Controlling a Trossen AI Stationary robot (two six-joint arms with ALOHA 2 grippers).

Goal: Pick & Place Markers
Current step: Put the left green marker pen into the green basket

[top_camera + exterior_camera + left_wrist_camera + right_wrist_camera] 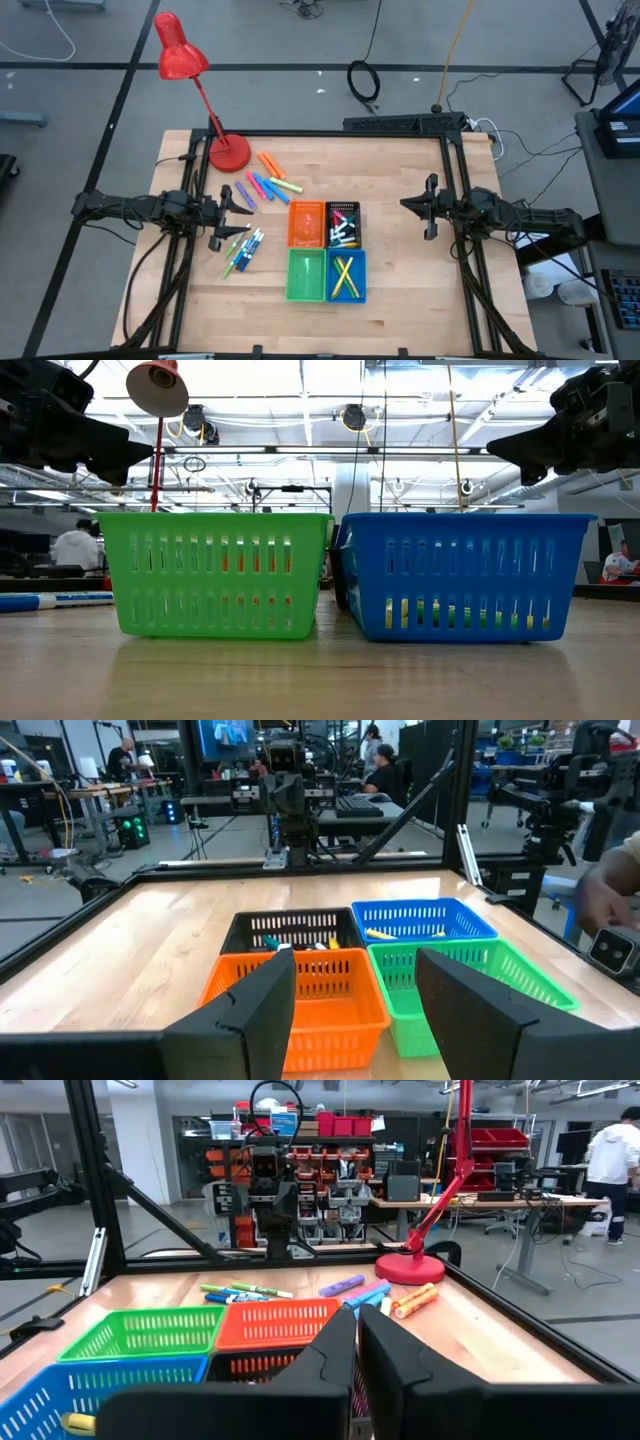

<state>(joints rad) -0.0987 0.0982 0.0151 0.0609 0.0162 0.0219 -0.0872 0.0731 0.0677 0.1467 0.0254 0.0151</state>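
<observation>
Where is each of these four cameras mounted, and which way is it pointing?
High view: above the wooden table, looking straight down; both dark arms show.
Low view: at table-top height, facing the green plastic bin and blue plastic bin; the arms hang at the upper corners.
Left wrist view: on the left arm, looking past the open left gripper at the four bins.
Right wrist view: on the right arm, past the shut right gripper toward the red desk lamp.
Both wrist views share the orange plastic bin.

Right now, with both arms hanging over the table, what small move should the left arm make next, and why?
Probably lower the left gripper, its fingers apart and empty, onto the loose purple marker just beneath it; the orange plastic bin and green plastic bin look empty, and many markers remain on the wood.
</observation>
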